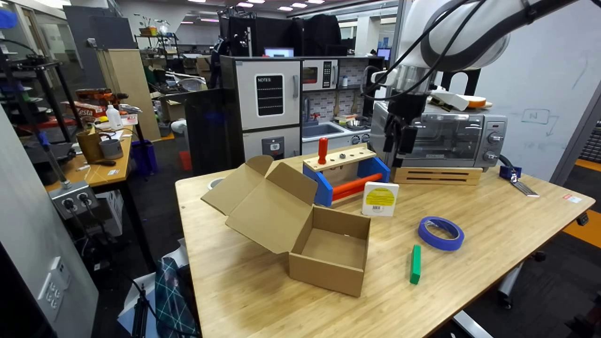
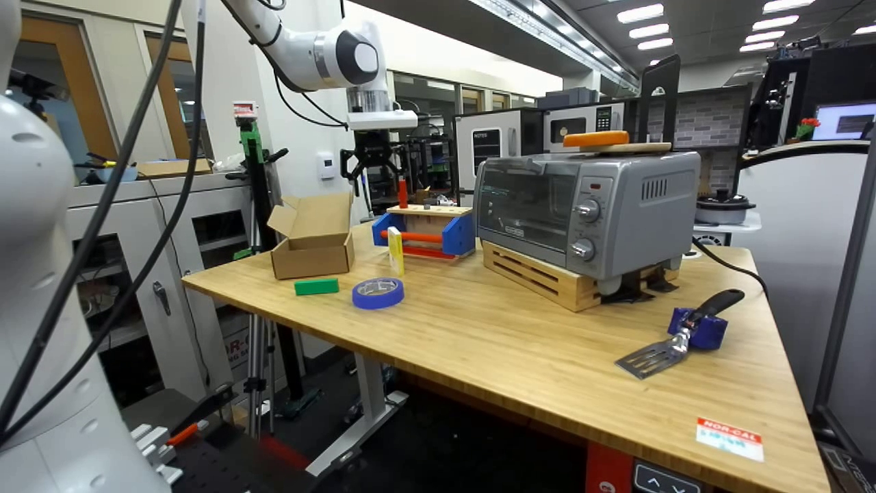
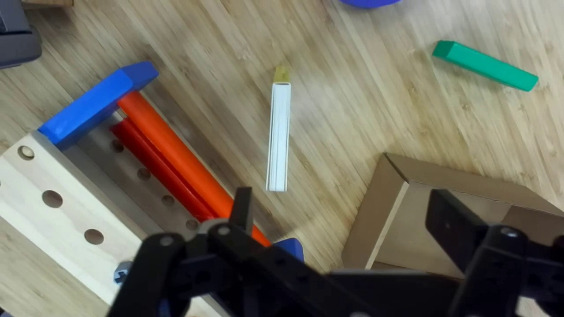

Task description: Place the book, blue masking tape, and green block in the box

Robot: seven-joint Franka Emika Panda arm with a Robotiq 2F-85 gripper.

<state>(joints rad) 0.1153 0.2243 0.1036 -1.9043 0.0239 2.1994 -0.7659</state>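
Fingers (image 3: 456,229) apart, empty. Book (image 1: 380,199) on edge at 1:30 off the box (image 1: 325,275), likely for straddling; lid (image 1: 270,213) back, presumably for drop-ins. Tape (image 1: 441,241), block (image 1: 415,265) at 3 o'clock. Finger height hard to judge from here.

In an exterior view, the raised lid (image 1: 270,213) of the box (image 1: 325,277) blocks its left; top and right stand open. Bare tabletop (image 1: 389,253) separates it from the green block (image 1: 415,265) and blue masking tape (image 1: 439,242). The toy tray (image 1: 354,185) crowds the book (image 1: 380,199) from far left.
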